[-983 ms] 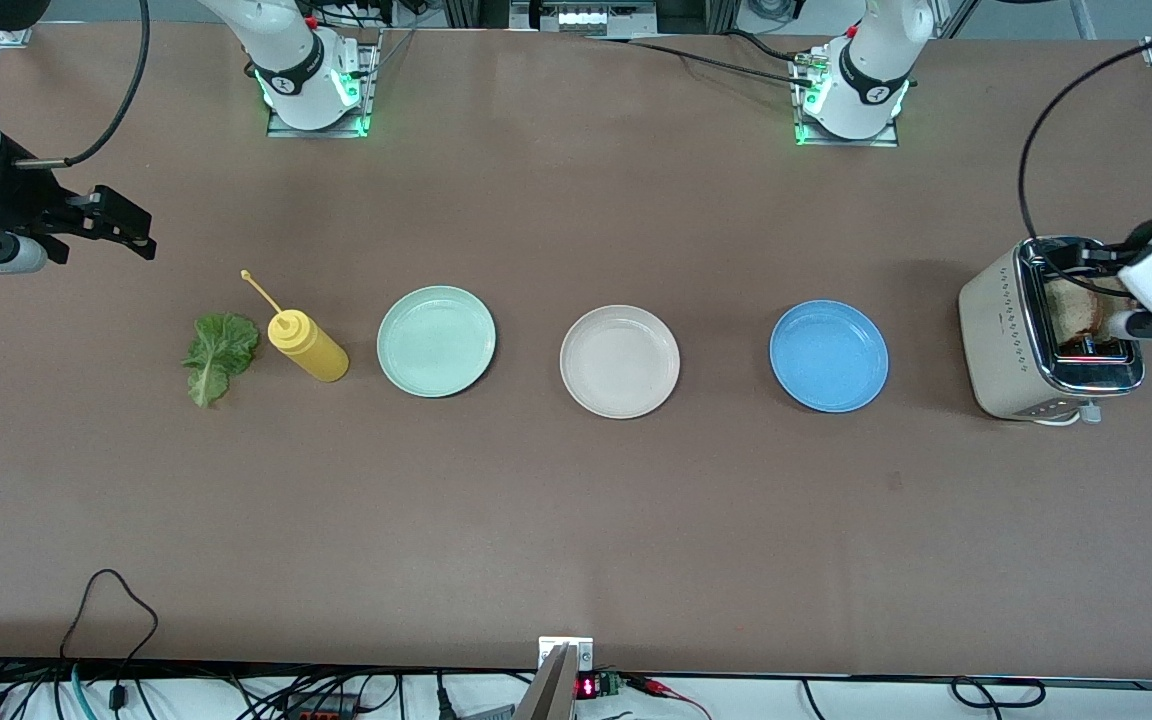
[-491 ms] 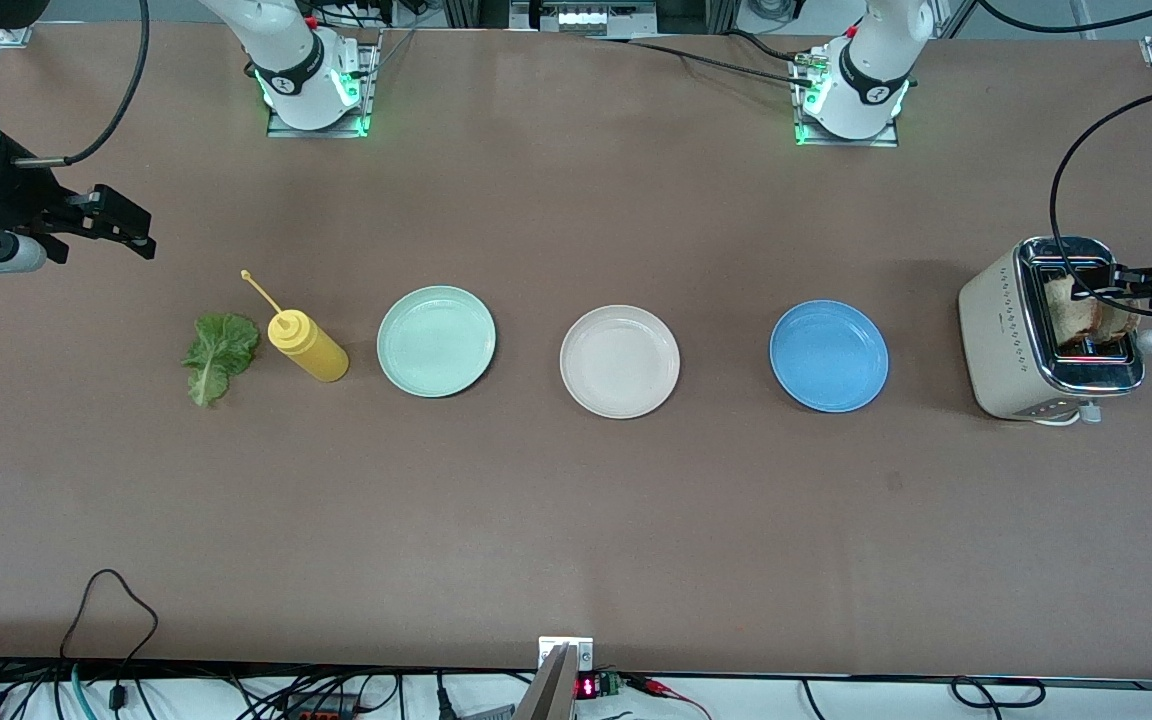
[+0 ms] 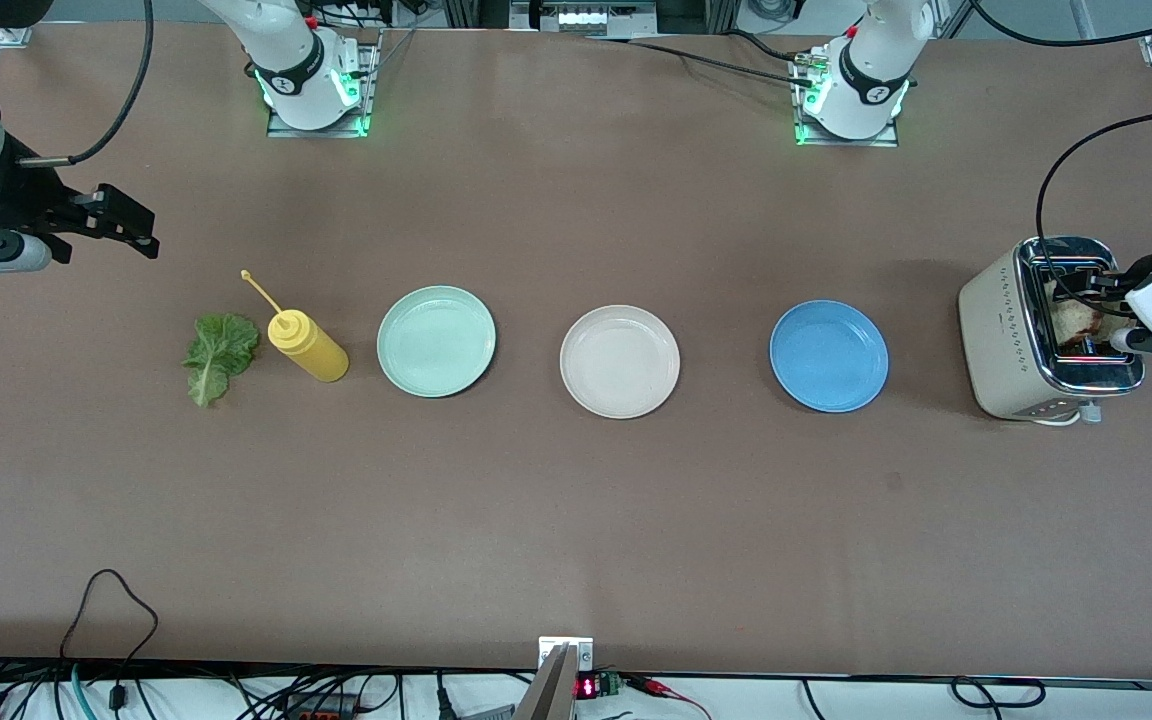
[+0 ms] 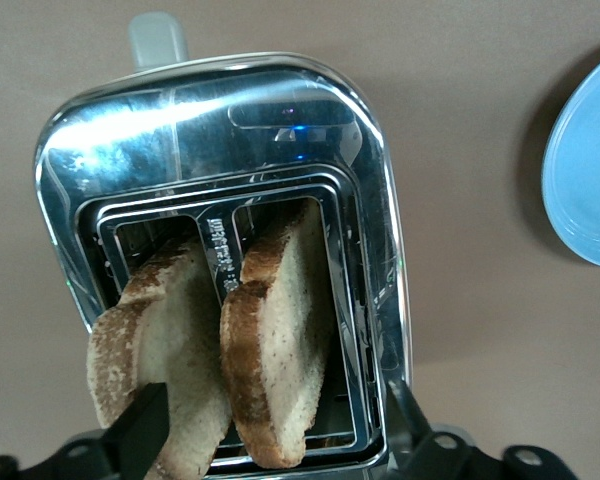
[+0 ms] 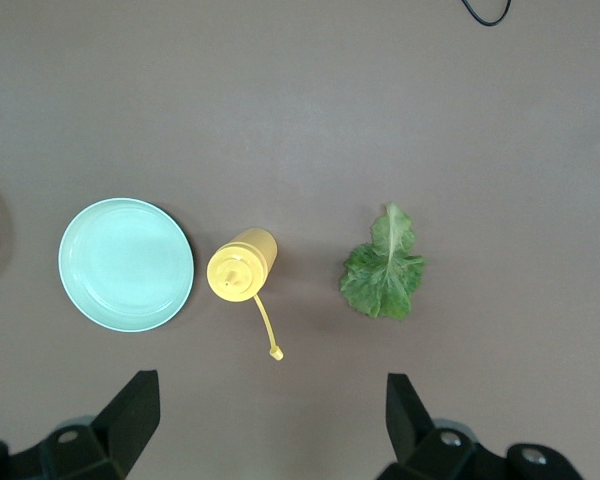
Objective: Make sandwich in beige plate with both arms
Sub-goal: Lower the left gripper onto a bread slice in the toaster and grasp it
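my left gripper [image 4: 270, 425] hangs spread around one bread slice [image 4: 280, 340] in the toaster [image 4: 200, 130], one finger over the other slice; closing now could pinch two. right gripper [image 5: 265, 415] waits open, beige plate [image 3: 619, 361] bare

From my seat: toaster [image 4: 280, 130] top mirror-shiny chrome, sides matt beige. Bread slices [image 4: 280, 340] look rough, porous, crust darker. Plates: beige plate [image 3: 620, 361] matt, mint plate [image 3: 436, 341] and blue plate [image 3: 829, 356] slightly glossy. Mustard bottle [image 3: 308, 346] smooth plastic. Lettuce [image 5: 383, 270] crinkly. Table [image 3: 576, 520] matt brown.
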### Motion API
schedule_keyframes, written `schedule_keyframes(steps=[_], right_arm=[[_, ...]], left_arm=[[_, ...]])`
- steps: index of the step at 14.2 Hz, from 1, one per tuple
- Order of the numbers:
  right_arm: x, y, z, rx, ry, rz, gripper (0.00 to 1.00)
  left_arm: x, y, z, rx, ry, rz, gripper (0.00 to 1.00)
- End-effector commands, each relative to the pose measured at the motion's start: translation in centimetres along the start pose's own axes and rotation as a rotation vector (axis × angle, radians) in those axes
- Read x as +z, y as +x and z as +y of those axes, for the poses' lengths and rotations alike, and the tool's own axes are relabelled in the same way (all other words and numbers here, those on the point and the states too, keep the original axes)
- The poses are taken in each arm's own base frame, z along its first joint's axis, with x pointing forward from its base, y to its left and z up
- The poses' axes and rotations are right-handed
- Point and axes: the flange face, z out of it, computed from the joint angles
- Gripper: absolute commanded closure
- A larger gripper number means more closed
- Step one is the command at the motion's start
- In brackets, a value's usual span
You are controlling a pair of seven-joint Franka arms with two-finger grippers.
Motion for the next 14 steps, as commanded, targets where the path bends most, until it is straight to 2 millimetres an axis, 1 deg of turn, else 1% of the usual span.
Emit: schedule_keyframes(steps=[1, 2, 3, 4, 6, 9, 10, 12, 13, 14], right_arm=[[-0.4, -0.3, -0.3, -0.010, 0.007, 0.008, 0.00], [-0.4, -0.2, -0.3, -0.012, 0.007, 0.011, 0.00], [-0.4, -0.2, -0.3, -0.010, 0.007, 0.011, 0.00], [-0.4, -0.3, -0.2, -0.009, 0.007, 0.009, 0.00], [-0.5, -0.4, -0.2, -0.009, 0.007, 0.009, 0.00], [-0.6, -0.3, -0.2, -0.009, 0.007, 0.015, 0.00], [-0.6, -0.3, -0.3, -0.010, 0.007, 0.017, 0.00], [-0.5, -0.3, -0.2, -0.009, 0.007, 0.014, 0.00], [-0.5, -0.3, -0.2, -0.009, 0.007, 0.011, 0.00], [-0.5, -0.4, -0.1, -0.009, 0.007, 0.011, 0.00]], left_arm=[[0.7, 0.0, -0.2, 0.019, -0.006, 0.002, 0.33], [1.0, 0.4, -0.2, 0.015, -0.017, 0.020, 0.34], [1.5, 0.5, -0.2, 0.012, -0.021, 0.022, 0.37], [2.0, 0.8, -0.3, 0.013, -0.026, 0.016, 0.43], [2.1, 0.8, -0.2, 0.017, -0.026, 0.013, 0.64], [1.5, 0.9, -0.1, 0.018, -0.023, 0.017, 0.90], [1.4, 0.9, -0.1, 0.020, -0.023, 0.017, 0.95], [1.2, 0.6, -0.2, 0.023, -0.029, 0.006, 0.97], [0.5, 0.3, -0.2, 0.022, -0.029, 0.001, 0.98], [-1.0, 0.1, -0.1, 0.019, -0.030, -0.006, 0.98]])
